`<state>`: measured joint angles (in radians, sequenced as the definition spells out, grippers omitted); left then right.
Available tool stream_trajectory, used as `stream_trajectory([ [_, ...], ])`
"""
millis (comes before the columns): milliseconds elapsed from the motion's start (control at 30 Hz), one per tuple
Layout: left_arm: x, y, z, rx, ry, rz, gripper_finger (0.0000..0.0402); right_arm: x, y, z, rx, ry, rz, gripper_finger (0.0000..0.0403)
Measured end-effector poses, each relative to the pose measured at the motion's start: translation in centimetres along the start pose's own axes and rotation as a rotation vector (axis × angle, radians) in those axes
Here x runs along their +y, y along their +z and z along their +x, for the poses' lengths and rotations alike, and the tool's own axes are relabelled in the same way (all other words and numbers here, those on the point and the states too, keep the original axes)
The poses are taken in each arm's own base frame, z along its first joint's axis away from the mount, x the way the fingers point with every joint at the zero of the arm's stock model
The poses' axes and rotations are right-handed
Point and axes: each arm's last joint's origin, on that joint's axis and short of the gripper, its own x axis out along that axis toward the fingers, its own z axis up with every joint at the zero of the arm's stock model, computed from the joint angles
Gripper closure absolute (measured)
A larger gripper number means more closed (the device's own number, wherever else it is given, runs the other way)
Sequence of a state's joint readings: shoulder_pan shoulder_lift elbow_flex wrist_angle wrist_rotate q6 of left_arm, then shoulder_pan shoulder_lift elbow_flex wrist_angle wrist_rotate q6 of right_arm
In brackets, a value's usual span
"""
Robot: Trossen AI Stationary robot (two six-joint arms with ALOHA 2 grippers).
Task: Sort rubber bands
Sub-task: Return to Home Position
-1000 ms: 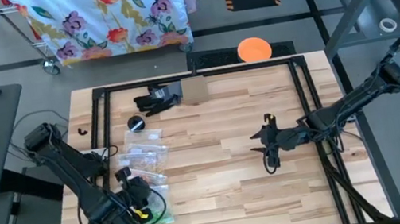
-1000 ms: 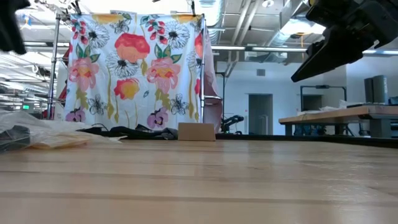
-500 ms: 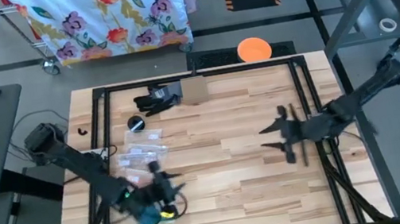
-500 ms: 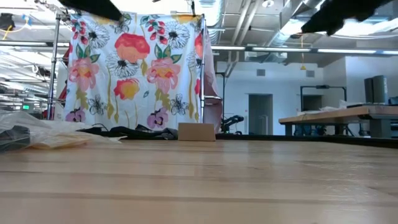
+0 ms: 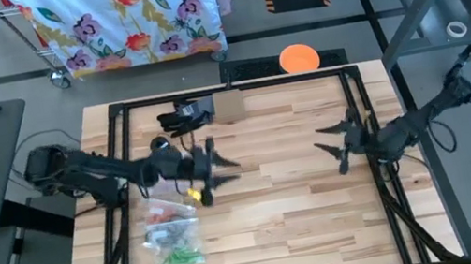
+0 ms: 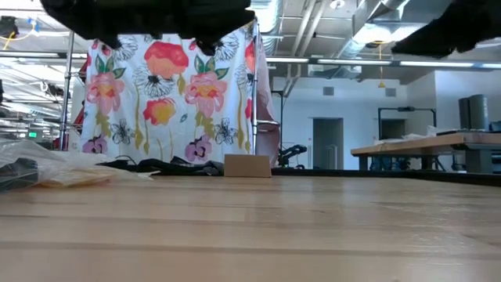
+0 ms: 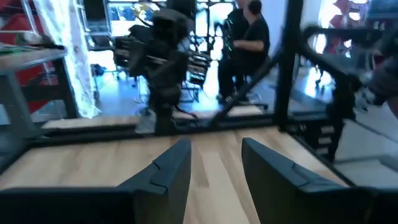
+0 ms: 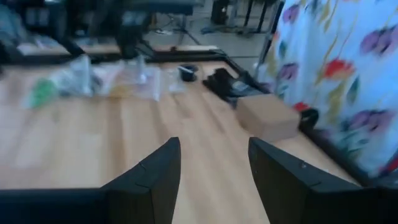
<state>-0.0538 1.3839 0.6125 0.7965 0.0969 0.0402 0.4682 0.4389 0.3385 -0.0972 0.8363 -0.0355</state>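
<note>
Hovering over the middle of the wooden surface [image 5: 279, 229], the left tool [image 5: 222, 164] is holding its fingers wide apart with nothing between them, and its wrist view is showing only bare planks through the gap. The right tool [image 5: 332, 145] is hanging over the right part of the surface, facing the left one, its fingers likewise spreading wide and gripping nothing. The rubber bands [image 5: 177, 251] are lying inside clear zip bags [image 5: 170, 220] on the left side of the surface, apart from both tools: green ones are filling one bag, and red and orange ones are showing in the bag just beside it. A cardboard box [image 5: 229, 106] and a black glove-like item [image 5: 184, 115] are sitting together at the far edge
</note>
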Motion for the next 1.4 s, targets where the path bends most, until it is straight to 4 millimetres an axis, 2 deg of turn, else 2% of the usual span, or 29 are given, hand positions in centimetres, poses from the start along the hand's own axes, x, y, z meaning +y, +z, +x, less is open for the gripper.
stream_trajectory([
  [100, 2.4, 1.5, -1.7, 0.020, 0.061, -0.028, 0.0265, -1.6, 0.8, -0.2, -0.103, 0.001, 0.002, 0.0232],
  [200, 3.5, 2.9, -4.0, 0.065, 0.109, -0.038, 0.0265, -3.3, 2.1, -0.6, -0.200, 0.056, 0.030, 0.0242],
  [300, 3.2, 4.8, -6.7, 0.071, 0.109, -0.029, 0.0265, -4.5, 2.9, -0.5, -0.225, 0.088, 0.050, 0.0251],
  [467, 1.7, 6.4, -12.3, 0.159, 0.111, -0.058, 0.0265, -5.7, 3.1, 1.1, -0.094, 0.195, 0.092, 0.0257],
  [600, 0.7, 5.6, -16.2, 0.079, 0.170, -0.090, 0.0265, -6.3, 2.2, 2.3, 0.029, 0.305, 0.111, 0.0255],
  [667, 0.4, 4.4, -17.6, 0.026, 0.192, -0.096, 0.0265, -6.7, 1.3, 2.1, 0.110, 0.281, 0.134, 0.0255],
  [733, 0.1, 3.0, -18.6, -0.029, 0.214, -0.115, 0.0265, -7.0, 1.6, 1.4, 0.076, 0.265, 0.167, 0.0256],
  [800, -0.1, 1.5, -19.2, -0.080, 0.234, -0.138, 0.0265, -7.0, 1.9, 0.4, 0.017, 0.259, 0.201, 0.0258],
  [900, -0.3, -1.2, -19.5, -0.112, 0.264, -0.156, 0.0265, -7.0, 2.3, -0.9, -0.185, 0.247, 0.257, 0.0261],
  [967, -0.3, -2.7, -19.5, -0.137, 0.273, -0.162, 0.0265, -6.6, 1.4, -1.2, -0.273, 0.252, 0.253, 0.0262],
  [1067, -0.4, -4.8, -19.3, -0.148, 0.282, -0.166, 0.0265, -6.1, -1.4, -0.7, -0.291, 0.185, 0.257, 0.0263],
  [1133, -0.4, -5.2, -19.2, -0.133, 0.298, -0.169, 0.0265, -5.7, -3.4, -0.2, -0.282, 0.137, 0.266, 0.0264],
  [1267, -0.4, -5.5, -19.0, -0.091, 0.295, -0.133, 0.0265, -4.9, -6.1, 0.8, -0.250, 0.155, 0.280, 0.0265],
  [1400, -0.5, -5.7, -18.9, -0.062, 0.294, -0.082, 0.0265, -4.5, -7.2, 1.2, -0.179, 0.167, 0.273, 0.0265],
])
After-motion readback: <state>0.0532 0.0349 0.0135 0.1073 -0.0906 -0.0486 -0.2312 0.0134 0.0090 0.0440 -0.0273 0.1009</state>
